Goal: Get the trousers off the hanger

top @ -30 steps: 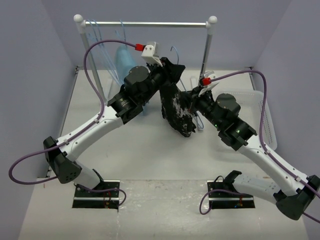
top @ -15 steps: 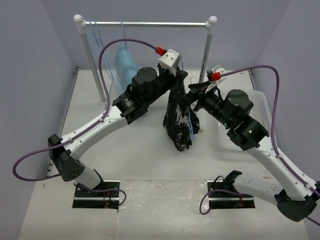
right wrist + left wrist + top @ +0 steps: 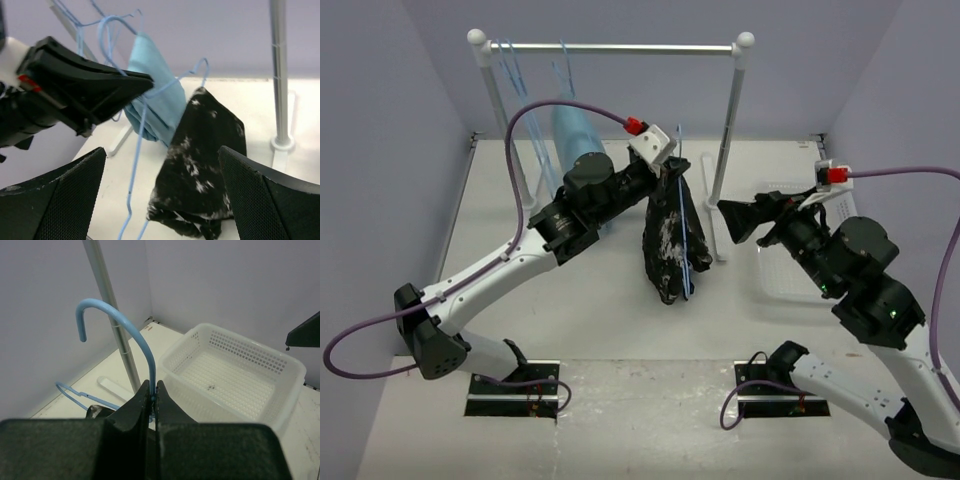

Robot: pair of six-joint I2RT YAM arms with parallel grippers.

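Note:
The black, white-speckled trousers (image 3: 667,245) hang as a long bundle from the light-blue wire hanger (image 3: 686,225), their lower end near the tabletop. My left gripper (image 3: 672,166) is shut on the hanger's neck just above them. In the left wrist view the hanger's hook (image 3: 120,322) rises from between the closed fingertips of that gripper (image 3: 152,388). My right gripper (image 3: 732,220) stands open to the right of the trousers, apart from them. Its wrist view looks between the spread fingertips of the right gripper (image 3: 161,150) at the trousers (image 3: 205,160) and the hanger wire (image 3: 134,170).
A clothes rack (image 3: 620,47) spans the back, its right pole (image 3: 725,130) close behind the hanger. On its left end hang a plain light-blue garment (image 3: 570,135) and spare hangers (image 3: 510,70). A white perforated basket (image 3: 235,375) sits at the right, under my right arm.
My right gripper has opened, let go of the trousers and drawn back to the right. The left gripper closed on the hanger's neck, and the trousers now hang straight below it.

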